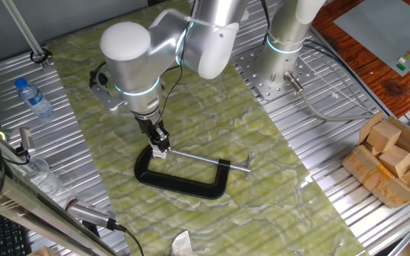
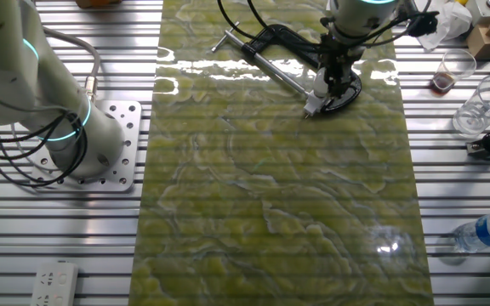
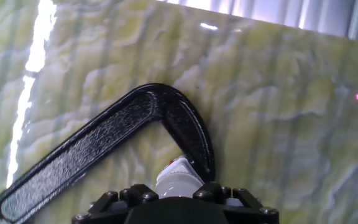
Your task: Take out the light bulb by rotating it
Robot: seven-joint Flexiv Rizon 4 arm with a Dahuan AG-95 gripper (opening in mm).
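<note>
The light bulb (image 1: 160, 151), small and frosted white, sits at the left end of a black C-clamp (image 1: 184, 183) that lies flat on the green marbled mat. My gripper (image 1: 159, 144) reaches down from above with its dark fingers closed on either side of the bulb. From the other fixed view the bulb (image 2: 314, 103) pokes out below the gripper (image 2: 328, 88), beside the clamp (image 2: 289, 40). The hand view shows the bulb (image 3: 178, 179) wedged between the two fingers of the gripper (image 3: 178, 191), against the clamp's curved corner (image 3: 166, 109). The bulb's socket is partly in view.
The clamp's steel screw (image 1: 205, 161) runs right from the bulb. A blue-capped bottle (image 1: 33, 97) stands far left on the metal table. A box of wooden blocks (image 1: 393, 160) stands at the right edge. The arm's base (image 1: 280, 67) is bolted down behind the mat.
</note>
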